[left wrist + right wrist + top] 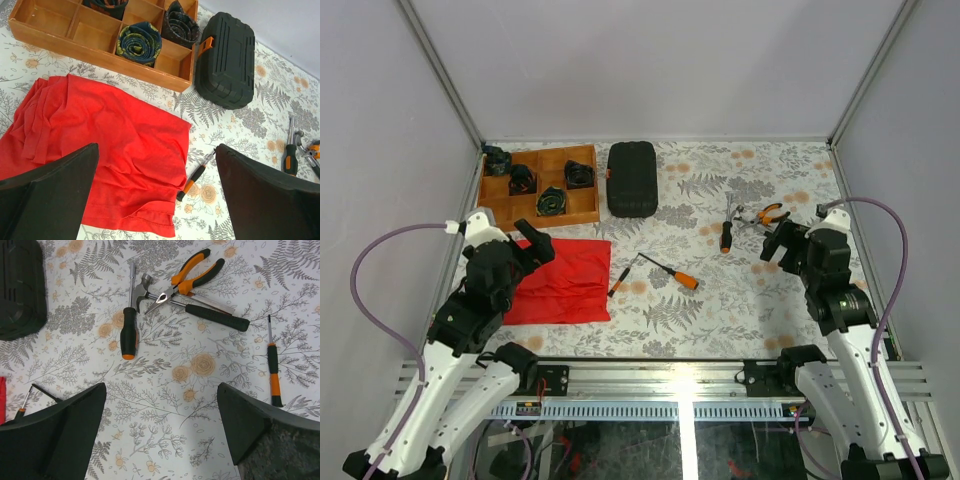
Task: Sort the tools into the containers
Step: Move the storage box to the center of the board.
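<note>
The closed black ribbed case [632, 178] lies at the back centre, also in the left wrist view [225, 60]. Orange-handled pliers [192, 275], a small hammer [210, 314] and a black-handled screwdriver [129, 332] lie together at the right. A slim orange-and-black screwdriver [272, 375] lies apart from them. Another screwdriver [672, 273] lies mid-table, and a small one [196, 176] lies at the red cloth's edge. My left gripper [157, 147] is open and empty above the cloth. My right gripper [161, 386] is open and empty above bare table, near the pliers group.
A wooden compartmented tray [585, 210] with dark rolled items stands at the back left, beside the case. A red cloth [560, 280] lies in front of it. Grey walls close in the table on three sides.
</note>
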`<state>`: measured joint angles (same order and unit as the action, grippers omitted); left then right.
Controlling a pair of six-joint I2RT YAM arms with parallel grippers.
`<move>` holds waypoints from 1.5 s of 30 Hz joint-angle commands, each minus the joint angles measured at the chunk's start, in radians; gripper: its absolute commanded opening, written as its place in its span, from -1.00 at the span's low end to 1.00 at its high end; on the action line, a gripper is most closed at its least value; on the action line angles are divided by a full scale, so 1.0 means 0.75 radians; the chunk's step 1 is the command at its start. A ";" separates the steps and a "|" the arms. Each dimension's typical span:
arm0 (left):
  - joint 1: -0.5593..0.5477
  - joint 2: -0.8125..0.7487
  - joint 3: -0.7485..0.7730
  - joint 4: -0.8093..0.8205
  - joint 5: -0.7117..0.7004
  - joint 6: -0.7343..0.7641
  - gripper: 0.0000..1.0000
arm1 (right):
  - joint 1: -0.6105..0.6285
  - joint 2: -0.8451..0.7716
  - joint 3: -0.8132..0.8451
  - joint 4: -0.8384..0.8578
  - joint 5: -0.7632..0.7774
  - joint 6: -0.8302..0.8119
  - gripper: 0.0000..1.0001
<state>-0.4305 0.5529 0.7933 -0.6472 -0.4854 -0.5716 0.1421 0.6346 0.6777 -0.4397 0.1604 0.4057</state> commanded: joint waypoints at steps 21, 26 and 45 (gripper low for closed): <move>0.101 0.265 0.154 -0.104 0.203 0.077 0.99 | -0.111 0.461 0.322 -0.205 -0.218 0.097 0.98; 0.103 0.357 0.165 -0.090 0.284 0.081 1.00 | -0.111 0.543 0.385 -0.274 -0.257 0.023 0.98; 0.107 0.369 0.140 -0.059 0.383 0.084 1.00 | 0.075 1.024 0.519 0.186 -0.511 0.166 0.98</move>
<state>-0.3580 0.8677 0.8864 -0.7128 -0.2157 -0.5217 0.1078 1.3354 0.9813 -0.4374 -0.2134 0.4709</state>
